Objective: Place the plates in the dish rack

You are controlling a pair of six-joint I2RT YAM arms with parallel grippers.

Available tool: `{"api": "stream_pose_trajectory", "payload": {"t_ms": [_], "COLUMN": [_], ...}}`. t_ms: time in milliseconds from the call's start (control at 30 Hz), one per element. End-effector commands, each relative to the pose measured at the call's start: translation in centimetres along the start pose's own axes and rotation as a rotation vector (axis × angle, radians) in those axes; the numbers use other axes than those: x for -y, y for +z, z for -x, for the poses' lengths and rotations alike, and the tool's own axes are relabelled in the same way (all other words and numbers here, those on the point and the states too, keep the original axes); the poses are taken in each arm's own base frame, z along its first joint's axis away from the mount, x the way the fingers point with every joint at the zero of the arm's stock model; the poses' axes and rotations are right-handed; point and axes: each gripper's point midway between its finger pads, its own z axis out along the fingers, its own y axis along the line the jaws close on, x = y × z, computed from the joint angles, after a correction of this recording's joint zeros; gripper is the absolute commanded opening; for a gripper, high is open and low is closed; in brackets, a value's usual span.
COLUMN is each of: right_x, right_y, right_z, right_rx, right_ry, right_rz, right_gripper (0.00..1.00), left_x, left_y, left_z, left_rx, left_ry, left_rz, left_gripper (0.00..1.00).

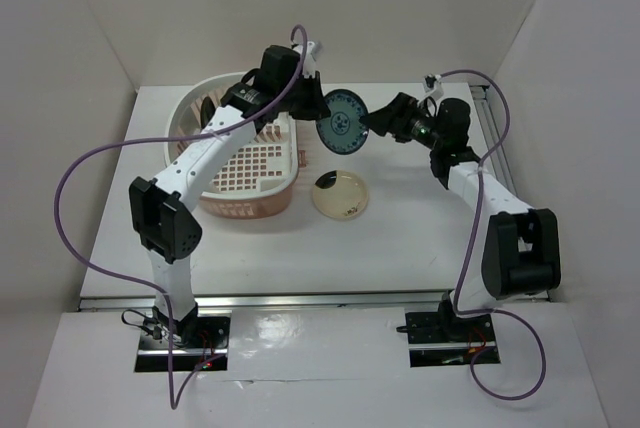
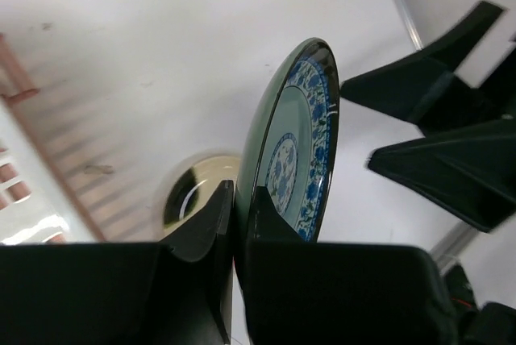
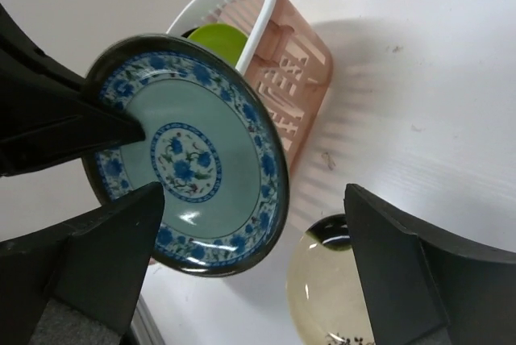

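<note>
Left gripper (image 2: 235, 200): jaws pinched tight on the near side rim of the patterned plate (image 3: 187, 160). The plate is held on edge, in the air, off the table.

Right gripper (image 1: 372, 121): jaws wide apart, straddling the plate's opposite side. No contact that I can see, so the left alone carries it.

Rack (image 1: 262, 198): just beside the left gripper, under that arm. Green plate (image 3: 218, 43) stands inside it at the end nearest the gripper. A dark shape (image 1: 207, 108) sits at the rack's other end, maybe the black plate, can't confirm.

Cream plate (image 1: 340, 194): flat on the table, below the held plate and toward the bases, just beside the rack wall, untouched.

Progress, my read: one plate racked for sure, possibly two. The patterned one is in hand and needs slotting between the dividers. Cream is not yet picked. Call it about halfway.

Table (image 1: 400, 248): white, matte, a few faint scuffs. Rail (image 1: 490, 118) runs along the edge behind the right gripper.

Room: plain white walls (image 1: 400, 8) close in on three sides. Lighting is even, with the rack's lattice shadow falling on the table.
</note>
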Motion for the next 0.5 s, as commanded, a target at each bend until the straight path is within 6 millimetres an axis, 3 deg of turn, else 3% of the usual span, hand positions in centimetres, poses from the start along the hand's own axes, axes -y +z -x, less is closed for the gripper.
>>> {"api": "stream_pose_trajectory", "payload": {"t_ms": [0, 100, 133, 233, 467], "right_x": [-1.1, 0.1, 0.5, 1.4, 2.2], "right_y": [0.7, 0.8, 1.0, 1.5, 2.3], "right_z": [2.3, 1.9, 1.8, 0.4, -1.7], "right_rx": [0.048, 0.036, 0.026, -0.017, -0.067], "right_ry": [-0.055, -0.047, -0.053, -0.033, -0.009], "right_rz": [-0.003, -0.055, -0.062, -0.083, -0.084], "right_gripper": [1.00, 1.00, 1.00, 1.00, 1.00], "left_x": [-1.4, -4.6, -6.7, -9.3, -14.4], "left_y": [-2.9, -5.4, -6.7, -9.7, -11.7], "left_z": [4.3, 6.9, 8.0, 9.6, 9.3], "left_rx": [0.140, 0.244, 0.297, 0.378, 0.403], "left_ry": [0.049, 0.053, 0.040, 0.065, 0.159], "left_rz": [0.109, 0.308, 0.425, 0.620, 0.944], "left_gripper": [0.00, 0.00, 0.00, 0.00, 0.00]}}
